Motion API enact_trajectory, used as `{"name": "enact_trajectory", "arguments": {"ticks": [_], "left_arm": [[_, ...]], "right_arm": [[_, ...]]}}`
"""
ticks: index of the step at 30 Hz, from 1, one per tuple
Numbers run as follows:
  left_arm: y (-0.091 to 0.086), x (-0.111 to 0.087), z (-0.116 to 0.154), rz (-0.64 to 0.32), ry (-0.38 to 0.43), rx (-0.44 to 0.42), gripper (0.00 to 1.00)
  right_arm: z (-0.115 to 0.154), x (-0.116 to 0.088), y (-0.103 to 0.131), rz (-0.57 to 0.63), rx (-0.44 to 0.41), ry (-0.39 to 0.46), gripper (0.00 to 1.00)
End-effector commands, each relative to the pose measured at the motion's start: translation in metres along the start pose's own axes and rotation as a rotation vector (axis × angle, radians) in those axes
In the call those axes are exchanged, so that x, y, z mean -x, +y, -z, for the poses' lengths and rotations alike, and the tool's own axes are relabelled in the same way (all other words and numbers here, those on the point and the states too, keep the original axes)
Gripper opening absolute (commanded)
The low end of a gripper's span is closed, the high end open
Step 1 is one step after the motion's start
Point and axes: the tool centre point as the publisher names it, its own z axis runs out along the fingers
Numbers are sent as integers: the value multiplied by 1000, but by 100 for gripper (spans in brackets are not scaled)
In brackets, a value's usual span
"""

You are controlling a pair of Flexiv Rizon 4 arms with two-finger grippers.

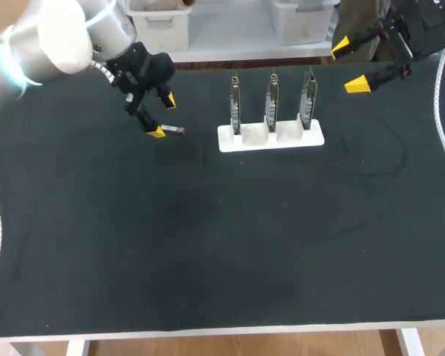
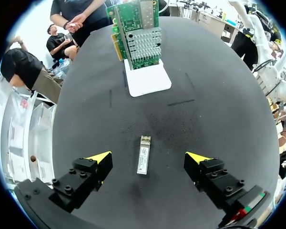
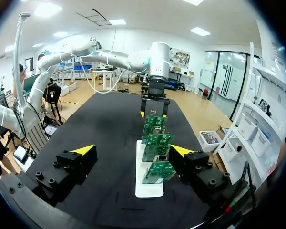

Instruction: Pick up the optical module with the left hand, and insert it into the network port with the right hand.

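Table [image 1: 208, 245] carries a white stand [image 1: 271, 138] holding three upright circuit boards [image 1: 271, 100]; right gripper [image 1: 349, 66] hangs off to its right, fingers apart, empty. Left gripper [image 2: 148, 157] has fingers spread wide; optical module [image 2: 143, 155] lies flat on the table between them, touching neither.

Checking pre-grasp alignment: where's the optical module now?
Optical module lies between the open left tool's fingers, untouched, left of the card stand in head view.
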Motion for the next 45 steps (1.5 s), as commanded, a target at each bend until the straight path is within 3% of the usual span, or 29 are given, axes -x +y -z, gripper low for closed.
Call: {"name": "enact_trajectory", "arguments": {"ticks": [1, 33, 45], "left_arm": [[2, 0, -3, 3, 5, -3, 100], [3, -7, -7, 10, -14, -23, 100], [10, -9, -8, -20, 34, -28, 100]], "right_arm": [[0, 0, -1, 0, 1, 0, 100], [0, 0, -1, 0, 1, 0, 100], [0, 0, -1, 0, 1, 0, 100]]}}
